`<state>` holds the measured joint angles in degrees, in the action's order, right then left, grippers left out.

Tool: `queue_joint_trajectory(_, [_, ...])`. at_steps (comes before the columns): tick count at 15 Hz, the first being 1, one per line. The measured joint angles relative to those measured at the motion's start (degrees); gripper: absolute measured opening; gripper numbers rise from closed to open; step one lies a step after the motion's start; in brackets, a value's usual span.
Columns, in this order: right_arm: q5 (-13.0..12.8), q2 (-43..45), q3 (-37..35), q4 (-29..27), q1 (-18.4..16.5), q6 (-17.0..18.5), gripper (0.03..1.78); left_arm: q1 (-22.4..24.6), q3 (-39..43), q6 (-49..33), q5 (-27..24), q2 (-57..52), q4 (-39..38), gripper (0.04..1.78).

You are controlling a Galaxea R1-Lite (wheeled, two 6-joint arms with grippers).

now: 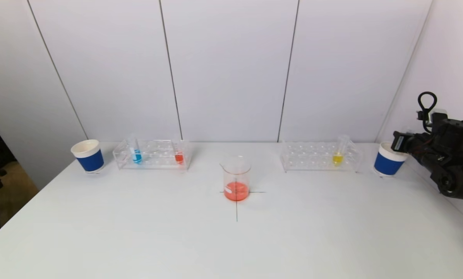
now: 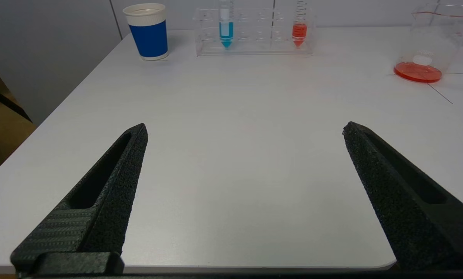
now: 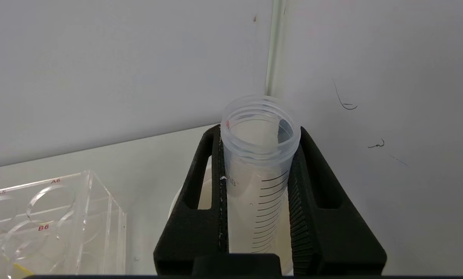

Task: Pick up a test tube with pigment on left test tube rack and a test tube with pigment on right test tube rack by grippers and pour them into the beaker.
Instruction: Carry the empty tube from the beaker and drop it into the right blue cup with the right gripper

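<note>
The left rack (image 1: 154, 154) holds a blue-pigment tube (image 1: 136, 155) and a red-pigment tube (image 1: 179, 156); both show in the left wrist view, blue (image 2: 226, 29) and red (image 2: 299, 30). The right rack (image 1: 312, 157) holds a yellow-pigment tube (image 1: 337, 157). The beaker (image 1: 236, 182) stands mid-table with orange-red liquid at its bottom. My right gripper (image 3: 259, 131) is shut on an empty clear graduated test tube (image 3: 254, 178), held upright in the right blue cup (image 1: 388, 162). My left gripper (image 2: 245, 126) is open and empty, over the table's near left part, out of the head view.
A second blue paper cup (image 1: 88, 155) stands left of the left rack. The right arm (image 1: 444, 155) is close to the right wall in the table's back corner. A black cross (image 1: 237, 205) is marked under the beaker. The right rack's corner (image 3: 53, 217) lies beside the right gripper.
</note>
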<state>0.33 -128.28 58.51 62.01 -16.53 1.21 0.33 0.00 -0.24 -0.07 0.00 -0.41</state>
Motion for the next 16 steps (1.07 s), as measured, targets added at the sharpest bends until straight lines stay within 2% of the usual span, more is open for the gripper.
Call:
queue_joint_trajectory(11, [0.1, 0.1, -0.3, 0.1, -0.4, 0.2, 0.5, 0.0, 0.0, 0.0, 0.0, 0.0, 0.0, 1.76])
queue_joint_trajectory(14, [0.1, 0.1, -0.5, 0.0, -0.4, 0.2, 0.62, 0.0, 0.0, 0.0, 0.0, 0.0, 0.0, 1.76])
queue_joint_trajectory(16, [0.1, 0.1, -0.5, 0.0, -0.4, 0.2, 0.83, 0.0, 0.0, 0.0, 0.0, 0.0, 0.0, 1.76])
